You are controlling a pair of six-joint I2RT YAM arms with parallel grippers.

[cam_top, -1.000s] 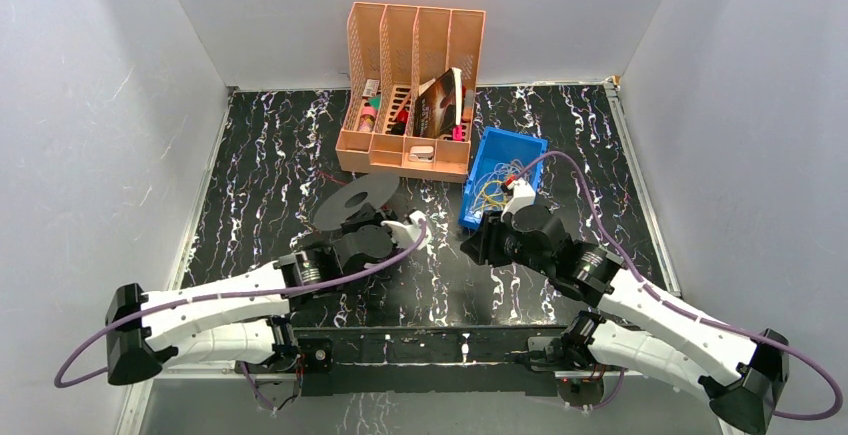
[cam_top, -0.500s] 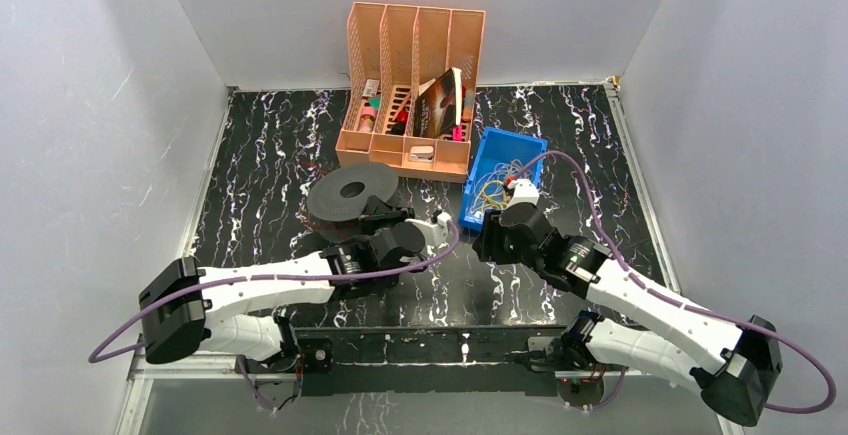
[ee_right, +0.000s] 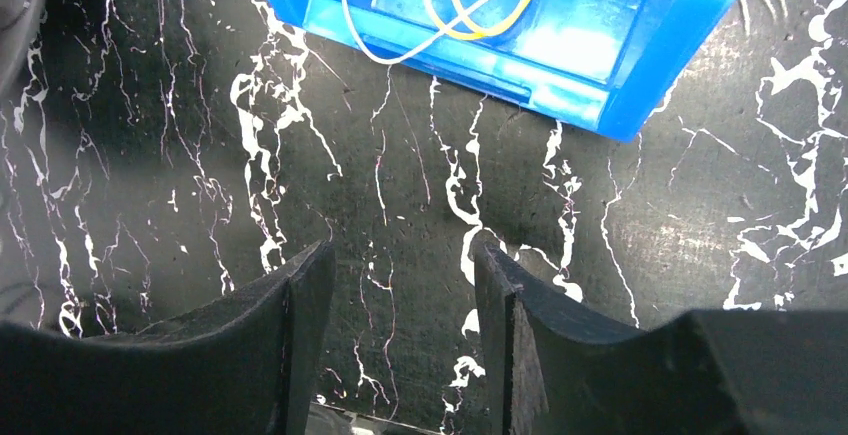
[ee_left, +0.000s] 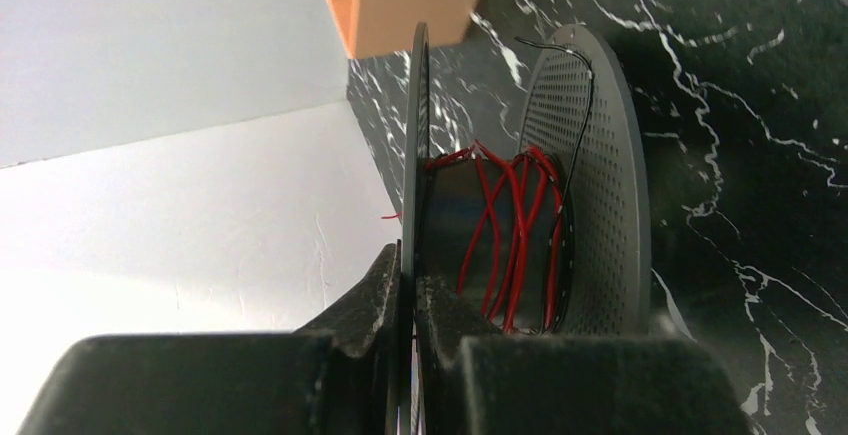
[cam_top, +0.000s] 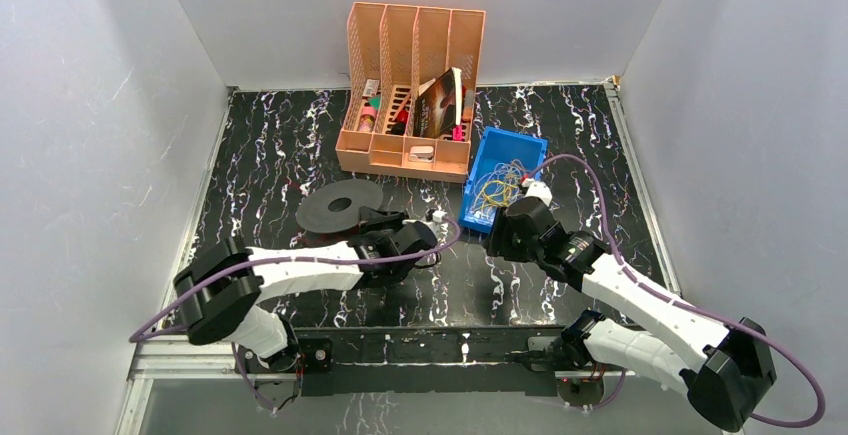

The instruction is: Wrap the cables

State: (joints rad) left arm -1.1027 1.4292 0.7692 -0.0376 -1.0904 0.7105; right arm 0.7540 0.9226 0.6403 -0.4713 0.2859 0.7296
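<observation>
Red cables [ee_left: 510, 225] wind slantwise round the hub of the spool [cam_top: 340, 207]. Yellow and orange cables [cam_top: 492, 191] lie coiled in the blue bin [cam_top: 515, 135]. The spool now sits nearer me and flatter than half a second ago. My left gripper [ee_left: 409, 270] pinches one disc's edge with its arm stretched low. My right gripper [ee_right: 400, 275] hangs spread just beside the bin.

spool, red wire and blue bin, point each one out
spool [cam_top: 316, 213]: top view, on the flat upper disc, left of its hole
red wire [ee_left: 520, 255]: left wrist view, on the strands wound round the spool's core
blue bin [cam_top: 516, 136]: top view, on the far rim
</observation>
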